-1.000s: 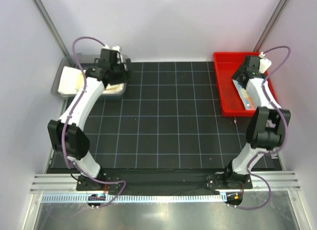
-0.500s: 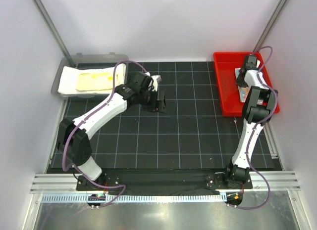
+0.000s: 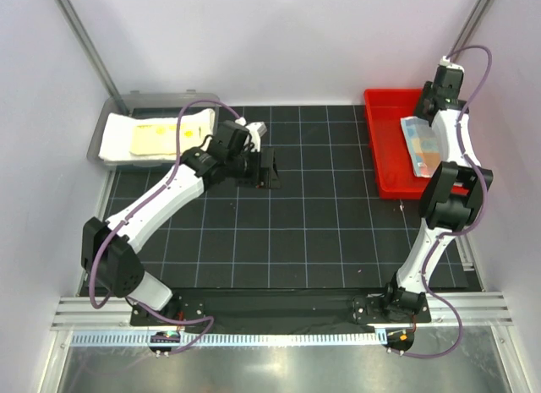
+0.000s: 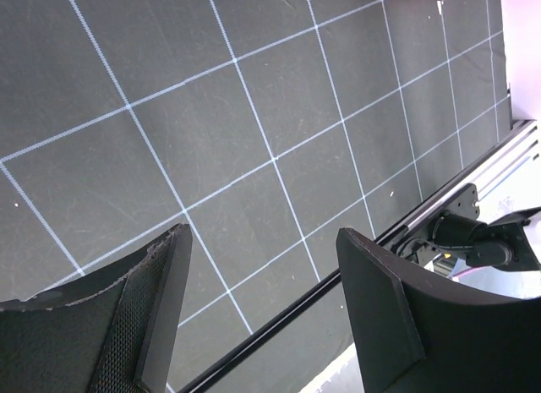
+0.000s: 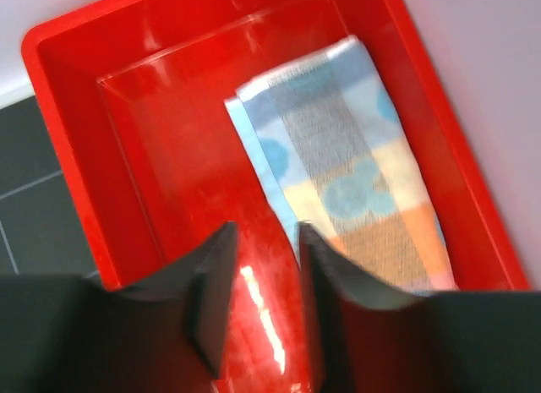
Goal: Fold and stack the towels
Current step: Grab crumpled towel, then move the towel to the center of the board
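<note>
Counting it up: two arms, two bins and three towels in sight. The grey tray sits at the far left of the black grid mat and the red bin at the far right.

The white towel lies in the grey tray, and the pale yellow towel, which has darker yellow blotches, is spread flat on top of it. The light-blue towel is folded into a long narrow strip with orange, cream and blue patches. It lies along the red bin's right-hand wall.

The left gripper hangs over bare mat with its claw spread wide and nothing in it. The right gripper hovers above the bin floor beside the blue towel, its claw narrow with just a slim gap, holding nothing.

A second ago the left arm was over the grey tray; now it's out over the mat. The right arm was down over the blue towel then, and now it's pulled back to the bin's far end, so the towel shows.
</note>
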Motion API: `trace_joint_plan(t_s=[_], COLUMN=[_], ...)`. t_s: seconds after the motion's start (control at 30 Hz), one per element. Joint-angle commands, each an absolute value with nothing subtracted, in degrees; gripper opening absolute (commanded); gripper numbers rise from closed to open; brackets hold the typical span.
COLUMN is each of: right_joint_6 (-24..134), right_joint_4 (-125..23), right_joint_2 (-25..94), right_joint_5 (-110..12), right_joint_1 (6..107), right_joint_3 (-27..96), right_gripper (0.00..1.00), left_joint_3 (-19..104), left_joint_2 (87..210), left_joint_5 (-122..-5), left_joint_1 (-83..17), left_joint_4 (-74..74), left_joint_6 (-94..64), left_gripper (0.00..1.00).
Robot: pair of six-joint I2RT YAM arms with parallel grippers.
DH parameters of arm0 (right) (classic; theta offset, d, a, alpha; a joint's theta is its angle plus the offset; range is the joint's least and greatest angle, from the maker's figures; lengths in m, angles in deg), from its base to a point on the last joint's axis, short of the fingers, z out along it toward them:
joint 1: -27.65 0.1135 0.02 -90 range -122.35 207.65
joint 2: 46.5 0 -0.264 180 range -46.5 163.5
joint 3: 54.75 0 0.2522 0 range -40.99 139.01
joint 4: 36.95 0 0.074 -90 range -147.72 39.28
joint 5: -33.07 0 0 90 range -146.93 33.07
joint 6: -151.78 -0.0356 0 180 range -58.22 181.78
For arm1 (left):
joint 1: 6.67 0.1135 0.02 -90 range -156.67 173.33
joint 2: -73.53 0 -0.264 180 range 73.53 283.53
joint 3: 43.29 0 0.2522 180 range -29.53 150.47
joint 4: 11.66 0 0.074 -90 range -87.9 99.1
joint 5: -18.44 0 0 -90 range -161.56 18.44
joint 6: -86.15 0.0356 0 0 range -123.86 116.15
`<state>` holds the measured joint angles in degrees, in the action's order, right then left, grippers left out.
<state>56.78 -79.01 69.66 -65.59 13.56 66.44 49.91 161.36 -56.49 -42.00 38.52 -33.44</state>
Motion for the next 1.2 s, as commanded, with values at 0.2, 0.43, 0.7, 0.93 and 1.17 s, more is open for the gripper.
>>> trace_joint_plan(t_s=[0.2,0.43,0.7,0.93,1.17], right_joint_6=[57.6,57.3,55.9,40.1,6.4], right_joint_4=[-78.7,-77.9,-79.9,-65.6,-31.7], right_joint_2=[85.4,96.8,93.2,62.6,44.8], right_joint_5=[-59.6,-63.3,-61.4,-29.8,-3.8], right_joint_1=[10.7,9.9,10.1,10.3,18.1], right_joint_3=[79.7,89.0,93.1,78.8,44.1], right_gripper=[0.84,0.76,0.01,0.02,0.26], left_joint_3=[48.5,47.8,48.1,48.6,48.5], left_joint_2=[159.1,159.0,159.1,157.1,151.0], left_joint_5=[-54.6,-54.2,-54.3,-58.6,-57.3], left_joint_1=[-41.8,-41.8,-41.8,-41.7,-37.0], left_joint_4=[37.5,36.6,36.6,35.9,36.3], left_joint_6=[-31.5,-31.9,-32.5,-35.7,-38.2], left_gripper=[0.73,0.73,0.73,0.73,0.75])
